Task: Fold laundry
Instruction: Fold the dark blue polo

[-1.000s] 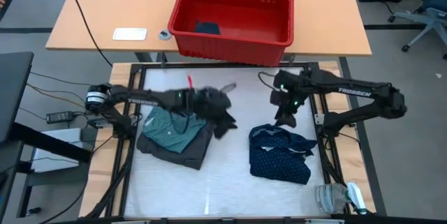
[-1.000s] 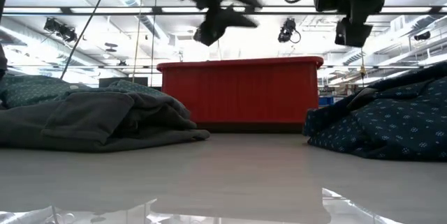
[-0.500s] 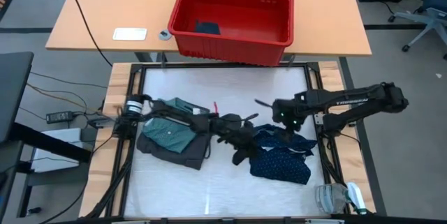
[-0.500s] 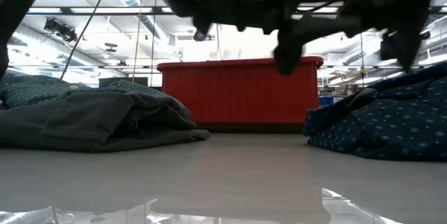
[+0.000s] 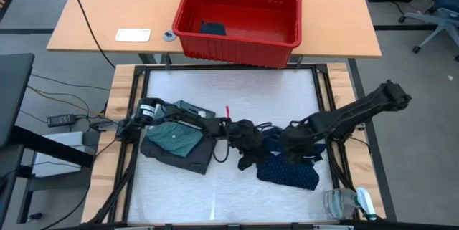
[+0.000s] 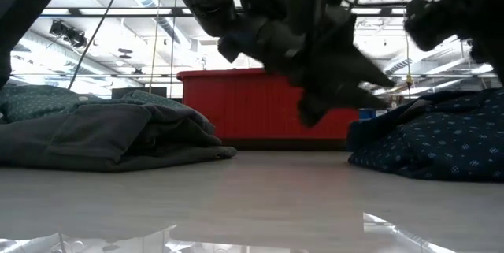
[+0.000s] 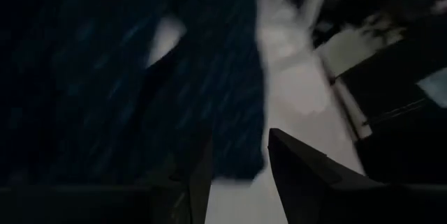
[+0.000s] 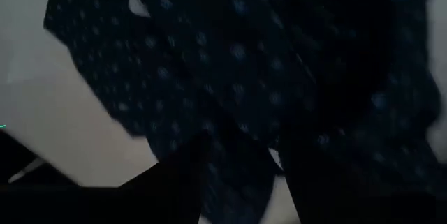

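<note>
A navy dotted piece (image 5: pixel 290 167) lies crumpled at the table's near right. My left gripper (image 5: pixel 251 155) reaches across the table to that piece's left edge (image 7: pixel 209 77). It is open, tilted down and clear of the tabletop (image 6: pixel 339 87). My right gripper (image 5: pixel 292 150) is open and points down over the same navy cloth (image 8: pixel 209 63). A teal dotted shirt (image 5: pixel 176 135) rests folded on a charcoal grey piece (image 5: pixel 197 157) at the near left. Another dark piece (image 5: pixel 211 28) lies inside the red basket (image 5: pixel 287 40). My right gripper stands close over the top of the navy dotted piece (image 8: pixel 237 126), fingers pointing down. I cannot tell whether the fingertips touch the cloth. My left gripper touches nothing that shows.
The red basket stands on the wooden table beyond the far edge, beside a white card (image 5: pixel 133 35). A clear plastic item (image 5: pixel 344 203) lies at the near right corner. Bare white tabletop (image 5: pixel 229 94) shows across the far half.
My left gripper has swung from above the bare tabletop beside the teal and charcoal stack toward the table's right and near edge and has come down beside the navy piece. My right gripper has moved from the far right toward the near edge, lower, and has rolled over the navy piece. The garments lie as before.
</note>
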Available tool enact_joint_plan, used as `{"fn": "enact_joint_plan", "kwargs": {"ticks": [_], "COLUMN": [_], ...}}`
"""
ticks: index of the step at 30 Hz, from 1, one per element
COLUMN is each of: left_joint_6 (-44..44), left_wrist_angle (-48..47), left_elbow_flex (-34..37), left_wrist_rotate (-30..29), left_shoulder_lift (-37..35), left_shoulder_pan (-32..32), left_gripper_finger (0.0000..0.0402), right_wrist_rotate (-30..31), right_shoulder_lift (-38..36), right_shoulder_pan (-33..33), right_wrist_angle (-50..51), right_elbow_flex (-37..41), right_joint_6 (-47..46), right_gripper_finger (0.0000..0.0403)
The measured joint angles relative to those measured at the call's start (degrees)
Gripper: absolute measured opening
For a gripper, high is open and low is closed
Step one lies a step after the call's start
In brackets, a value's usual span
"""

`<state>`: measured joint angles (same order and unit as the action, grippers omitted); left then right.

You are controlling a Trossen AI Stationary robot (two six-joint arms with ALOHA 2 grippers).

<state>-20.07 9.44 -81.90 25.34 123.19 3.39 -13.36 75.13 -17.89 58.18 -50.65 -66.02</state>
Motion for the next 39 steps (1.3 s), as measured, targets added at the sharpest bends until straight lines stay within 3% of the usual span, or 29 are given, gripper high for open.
{"fn": "enact_joint_plan", "kwargs": {"ticks": [3, 10, 14, 18, 22, 30, 34, 39], "left_joint_6": [-1.8, 5.5, 7.8, 9.2, 13.3, 27.9, 30.2, 30.2], "left_wrist_angle": [-12.3, -39.2, -47.9, -47.7, -45.7, -37.2, -35.8, -36.1], "left_elbow_flex": [-0.1, -0.1, -0.2, -0.2, -0.2, -0.1, -0.1, -0.1], "left_wrist_rotate": [0.0, -1.9, -6.7, -10.6, -13.8, -17.3, -17.8, -17.8], "left_shoulder_lift": [-2.7, -14.2, -22.0, -26.8, -26.8, -17.4, -12.9, -9.6], "left_shoulder_pan": [-0.2, 1.4, 1.4, 2.1, 4.5, 9.4, 10.1, 10.3], "left_gripper_finger": [0.0143, 0.0125, 0.0116, 0.0115, 0.0117, 0.0171, 0.0191, 0.0184], "right_wrist_rotate": [-1.7, -8.7, -7.7, -4.5, -0.4, 7.5, 9.1, 9.5], "right_shoulder_lift": [6.2, 17.7, 16.7, 12.6, 9.9, 14.7, 17.9, 21.9], "right_shoulder_pan": [-0.1, -1.5, -1.3, -0.2, -2.0, -9.7, -11.3, -12.4], "right_wrist_angle": [-8.7, -40.3, -38.3, -26.7, -20.7, -17.0, -18.3, -20.1], "right_elbow_flex": [0.1, -3.9, -9.1, -12.4, -12.8, -12.7, -12.8, -12.8], "right_joint_6": [0.5, 2.0, 4.8, 8.3, 14.6, 18.8, 18.5, 15.8], "right_gripper_finger": [0.0185, 0.0185, 0.0185, 0.0185, 0.0185, 0.0198, 0.0195, 0.0162]}}
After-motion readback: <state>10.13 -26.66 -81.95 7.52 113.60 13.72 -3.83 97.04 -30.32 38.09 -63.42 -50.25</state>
